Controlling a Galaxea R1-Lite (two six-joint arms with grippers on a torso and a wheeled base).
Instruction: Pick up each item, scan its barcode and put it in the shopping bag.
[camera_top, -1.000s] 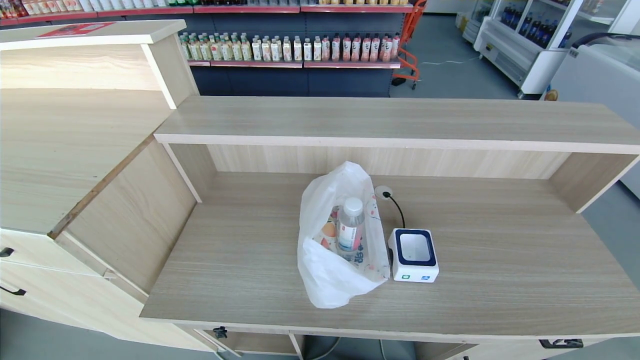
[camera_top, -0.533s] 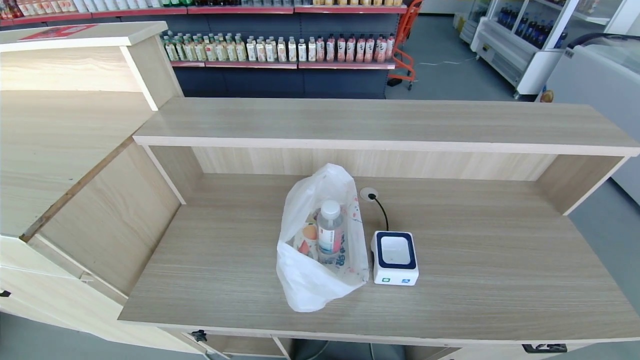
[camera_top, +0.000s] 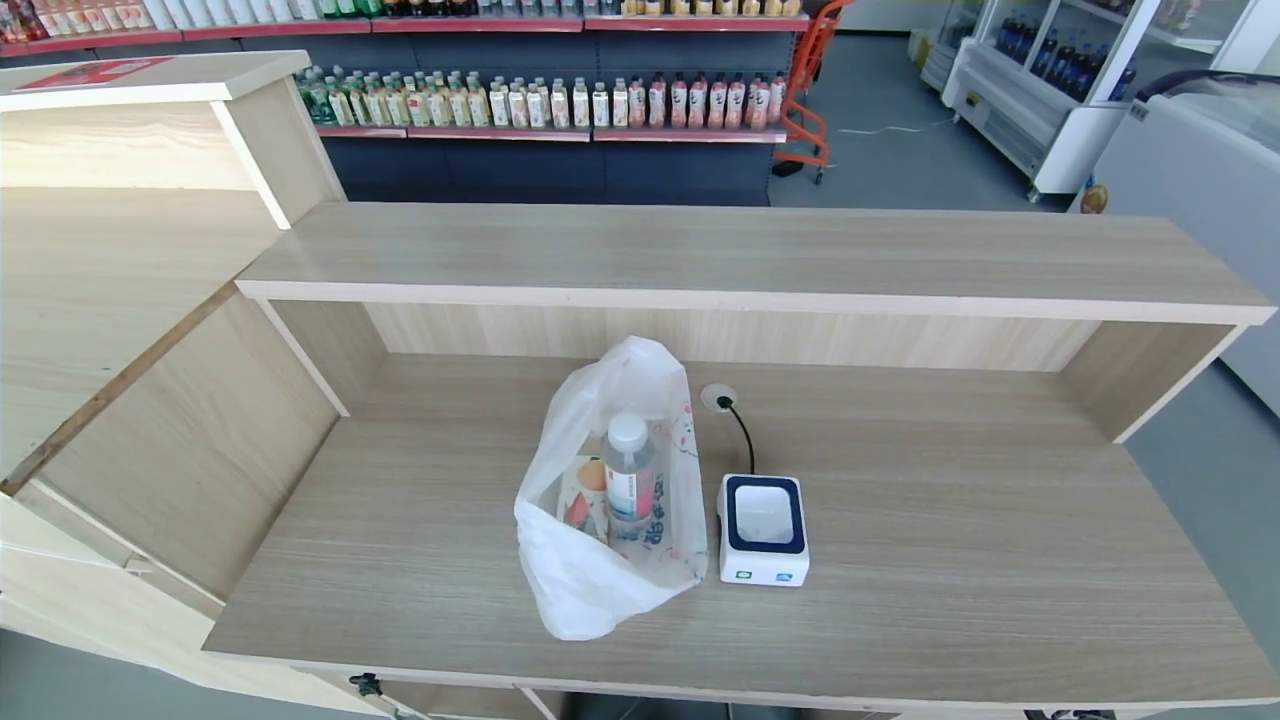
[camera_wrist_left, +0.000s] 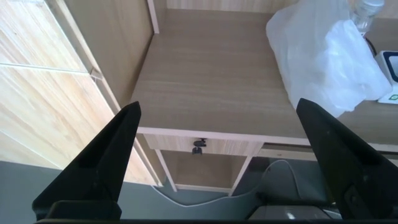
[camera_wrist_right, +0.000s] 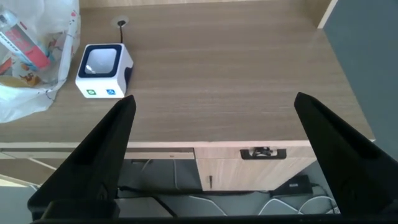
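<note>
A white plastic shopping bag (camera_top: 580, 585) stands open in the middle of the wooden counter (camera_top: 950, 540). Upright inside it is a clear bottle (camera_top: 630, 475) with a white cap, and beside that a snack pack (camera_top: 583, 500) printed in orange. Just right of the bag sits the white barcode scanner (camera_top: 763, 528) with its dark-framed window facing up. My left gripper (camera_wrist_left: 217, 165) is open and holds nothing, off the counter's front edge on the bag's (camera_wrist_left: 329, 56) left side. My right gripper (camera_wrist_right: 211, 162) is open and holds nothing, off the front edge, right of the scanner (camera_wrist_right: 104, 70).
A black cable (camera_top: 742, 435) runs from the scanner to a hole in the counter. A raised ledge (camera_top: 750, 250) backs the counter, with side walls at both ends. Drawers with a lock (camera_wrist_left: 198, 146) and a handle (camera_wrist_right: 261, 151) sit under the front edge. Store shelves stand beyond.
The head camera has shifted, so the whole picture slid left and slightly down. The bag, its contents and the scanner keep their places on the counter.
</note>
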